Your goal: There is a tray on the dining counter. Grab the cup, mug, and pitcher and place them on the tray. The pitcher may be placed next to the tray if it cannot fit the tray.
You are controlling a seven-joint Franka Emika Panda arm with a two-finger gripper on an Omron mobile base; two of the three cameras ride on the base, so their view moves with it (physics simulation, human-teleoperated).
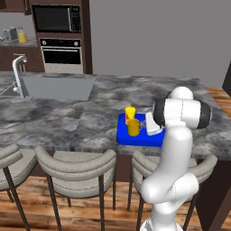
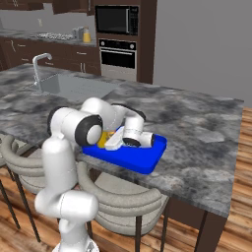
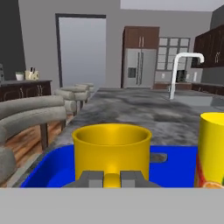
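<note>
The blue tray (image 1: pixel 124 138) (image 2: pixel 143 158) (image 3: pixel 175 169) lies near the front edge of the dining counter (image 1: pixel 63 118) (image 2: pixel 197 125). The yellow mug (image 1: pixel 133 128) (image 3: pixel 111 151) is upright on it, and my gripper (image 1: pixel 143 127) (image 3: pixel 111 179) is shut on the mug's handle. The yellow cup (image 1: pixel 130 113) (image 3: pixel 212 144) with a red mark stands on the tray just beside the mug. In the right base view my hand (image 2: pixel 117 140) covers most of the mug. The orange-yellow pitcher (image 1: pixel 22 37) (image 2: pixel 86 36) stands far off on the back counter.
A sink with a tall faucet (image 1: pixel 18 74) (image 2: pixel 39 66) is set into the counter's left part. Grey stools (image 1: pixel 74 173) (image 2: pixel 123 199) line the near side. An oven and microwave (image 1: pixel 58 36) stand in the back wall. A toaster (image 1: pixel 10 33) stands by the pitcher.
</note>
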